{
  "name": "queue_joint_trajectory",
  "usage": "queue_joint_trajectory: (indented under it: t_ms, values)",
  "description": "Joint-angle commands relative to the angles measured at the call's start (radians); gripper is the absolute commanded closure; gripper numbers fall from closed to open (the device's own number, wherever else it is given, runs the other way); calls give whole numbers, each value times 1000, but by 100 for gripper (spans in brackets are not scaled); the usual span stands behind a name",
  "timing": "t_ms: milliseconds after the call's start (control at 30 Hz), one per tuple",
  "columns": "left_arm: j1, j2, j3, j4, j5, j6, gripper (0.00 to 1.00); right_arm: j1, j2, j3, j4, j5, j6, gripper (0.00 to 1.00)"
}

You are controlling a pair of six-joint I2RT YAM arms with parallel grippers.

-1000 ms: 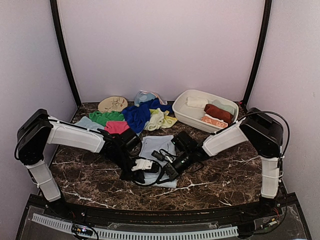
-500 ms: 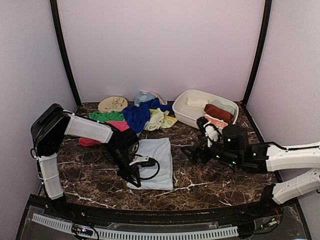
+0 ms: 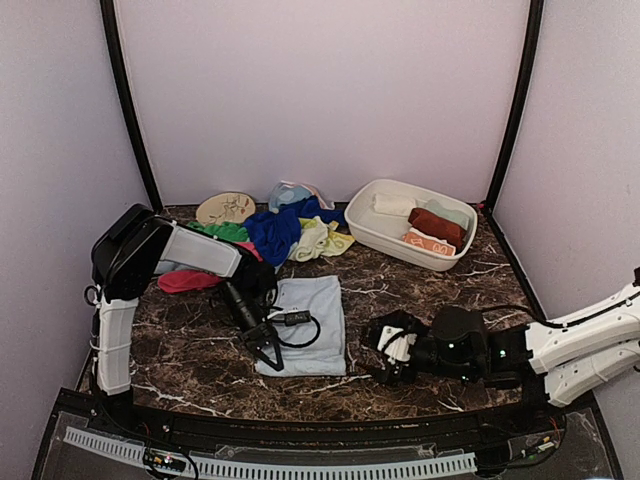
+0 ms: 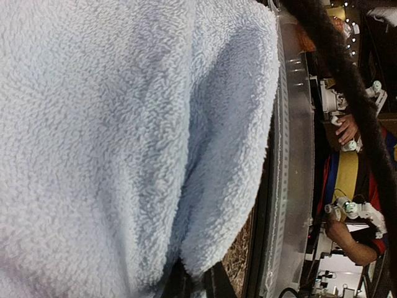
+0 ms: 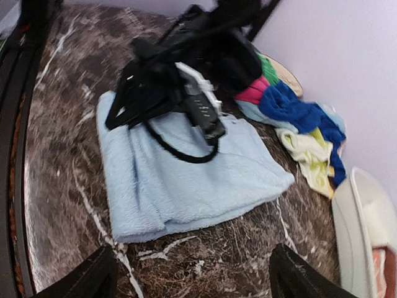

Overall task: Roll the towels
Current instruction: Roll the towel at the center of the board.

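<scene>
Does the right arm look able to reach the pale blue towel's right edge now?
Likely yes: the open right gripper faces the pale blue towel, nothing between them; the left gripper holds its near-left corner.

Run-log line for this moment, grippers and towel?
left gripper: shut on pale blue towel, near edge | right gripper: open, empty, beside towel | towel: flat, not yet rolled

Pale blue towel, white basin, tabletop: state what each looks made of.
Pale blue towel: terry cloth, probably cotton; looped matte pile fills the left wrist view. White basin: likely plastic; smooth, thin moulded walls. Tabletop: dark brown marble or a marble-look laminate; white veins, slight sheen.
</scene>
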Motion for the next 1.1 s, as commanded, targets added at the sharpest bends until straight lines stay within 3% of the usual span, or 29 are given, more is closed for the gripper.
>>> queue_joint_trajectory:
  t_ms: [0, 400, 633, 900, 967, 1033, 1067]
  values:
    - [22, 65, 47, -52, -36, -31, 100, 84, 158, 93, 29, -18, -283, 23]
    - [30, 84, 60, 5, -183, -161, 100, 101, 602, 331, 141, -159, -459, 54]
    - [29, 88, 67, 12, -230, -170, 100, 66, 747, 401, 149, -149, -421, 61]
    - [30, 40, 47, 36, -257, -146, 65, 7, 794, 438, 55, -208, -285, 77]
    - [30, 11, 44, 44, -273, -139, 59, -17, 796, 475, -48, -285, -224, 83]
    - [31, -46, 26, 69, -299, -134, 43, -44, 802, 519, -145, -386, -156, 90]
    - [31, -85, 8, 91, -308, -130, 40, -63, 804, 533, -178, -425, -122, 92]
